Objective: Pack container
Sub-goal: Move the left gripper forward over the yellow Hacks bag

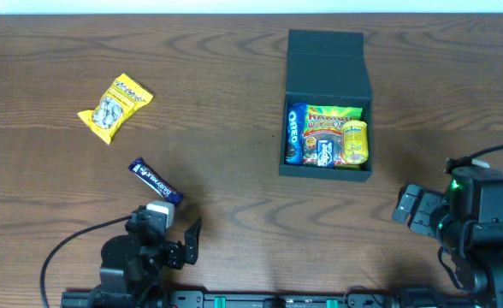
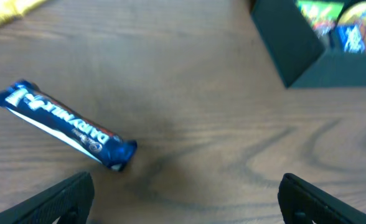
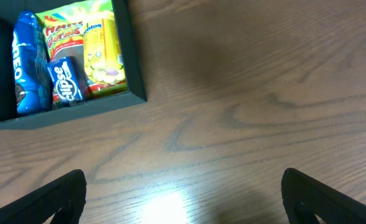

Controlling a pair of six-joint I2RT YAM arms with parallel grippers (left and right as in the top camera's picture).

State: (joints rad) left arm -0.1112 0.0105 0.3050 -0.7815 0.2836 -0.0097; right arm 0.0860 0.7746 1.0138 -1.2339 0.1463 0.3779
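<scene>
Left gripper (image 2: 186, 208) fingers gaping wide, gripping nothing; right gripper (image 3: 183, 208) likewise, hovering near container (image 1: 327, 68). Blue bar (image 2: 65, 127) lying askew, well apart from container: slick wrapper likely slipping at pinch (my guess). Container sitting lid-open, dark teal, matte, packets (image 1: 328, 135) crowding inside, so bar risking jamming.

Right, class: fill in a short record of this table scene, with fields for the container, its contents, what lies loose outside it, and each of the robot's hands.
container: dark teal box, lid flapped open, on the wooden table
inside: Oreo packet, Haribo bag, Eclipse pack, yellow packet
loose outside: yellow snack bag at far left; blue Dairy Milk bar below it
left hand: open, empty, the bar ahead to its left
right hand: open, empty, the container ahead to its left
</scene>
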